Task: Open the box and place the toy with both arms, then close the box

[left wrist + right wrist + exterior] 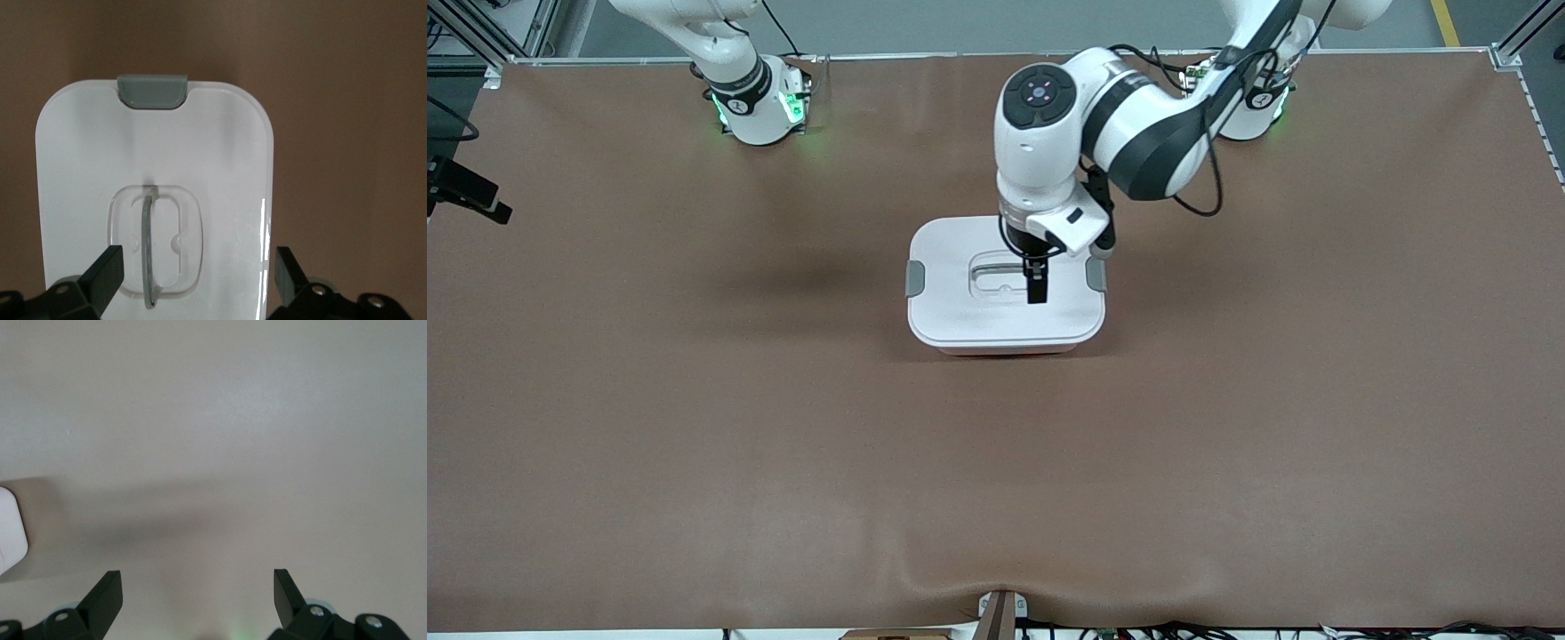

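Jaws of the left gripper (199,273) stand wide open, empty, over the recessed handle (151,247) of the white-lidded translucent pink plastic box (1005,289), mid-worktop. Right gripper (197,597) waits open. Lid seems stiff, smooth, probably slippery; grip the handle.

Glossy plastic lid (220,153) — matt brown table (694,427) cover.

Left gripper (197,273) over the box lid (220,167), fingers (107,267) spread wide, one on each side of the recessed centre handle (152,247), nothing held. Lid sits white and flat on the box. Two grey side clips (152,91) visible at the lid's edge. Brown table (347,100) all around.
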